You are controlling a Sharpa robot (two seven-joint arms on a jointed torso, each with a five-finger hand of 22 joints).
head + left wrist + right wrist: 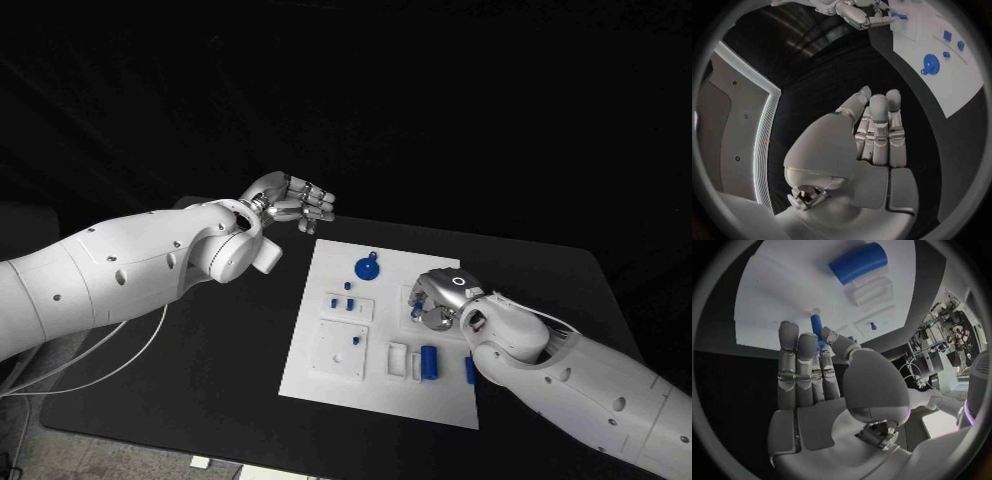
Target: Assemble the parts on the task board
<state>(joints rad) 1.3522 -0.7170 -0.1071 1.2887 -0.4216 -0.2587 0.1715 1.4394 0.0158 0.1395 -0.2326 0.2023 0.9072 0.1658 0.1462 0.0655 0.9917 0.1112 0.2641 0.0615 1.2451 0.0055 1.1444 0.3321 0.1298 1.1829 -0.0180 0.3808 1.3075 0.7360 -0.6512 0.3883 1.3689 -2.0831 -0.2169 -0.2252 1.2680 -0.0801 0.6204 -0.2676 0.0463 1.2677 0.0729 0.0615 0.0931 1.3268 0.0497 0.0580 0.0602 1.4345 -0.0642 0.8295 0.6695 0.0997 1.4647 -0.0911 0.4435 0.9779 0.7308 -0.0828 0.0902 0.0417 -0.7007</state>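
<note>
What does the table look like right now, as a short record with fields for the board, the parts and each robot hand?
board: white rectangular task board on the black table
parts: round blue disc at the far end; blue cylinder in a near slot
left robot hand: off the board, fingers curled, holding nothing
right robot hand: over the board, pinching a small blue peg

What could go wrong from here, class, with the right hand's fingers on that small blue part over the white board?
1. The right hand pinches the small blue part only at its fingertips, so it might slip or tilt.
2. Loose blue cylinders lie near that arm and could get knocked.
3. The left hand hovers off the board, so it cannot steady it.
</note>
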